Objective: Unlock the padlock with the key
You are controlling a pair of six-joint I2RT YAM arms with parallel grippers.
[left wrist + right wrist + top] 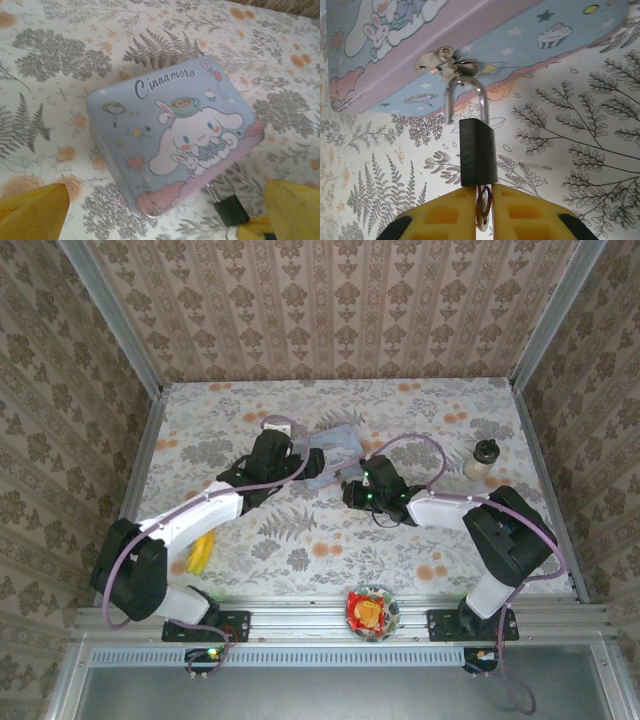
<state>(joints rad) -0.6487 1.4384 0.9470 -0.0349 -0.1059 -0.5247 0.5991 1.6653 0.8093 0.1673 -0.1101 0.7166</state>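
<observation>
Pale blue tin [170,135] (cartoon lid) mid-table; small bottle [482,459] far right.

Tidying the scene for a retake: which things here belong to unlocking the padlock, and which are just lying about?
In the job: padlock, on the hasp of the blue tin; key, pinched in the right tool.
Lying about: capped bottle; yellow item by the left arm; bowl at the near rail.

The top camera looks down from high behind the near edge, over the whole table [450,410]. The left wrist camera looks down at a slant, close over the tin [170,135] lid. The right wrist camera sits nearer still, facing the padlock [478,152] at the tin's edge. All three views share the tin; both wrist views share the padlock.
</observation>
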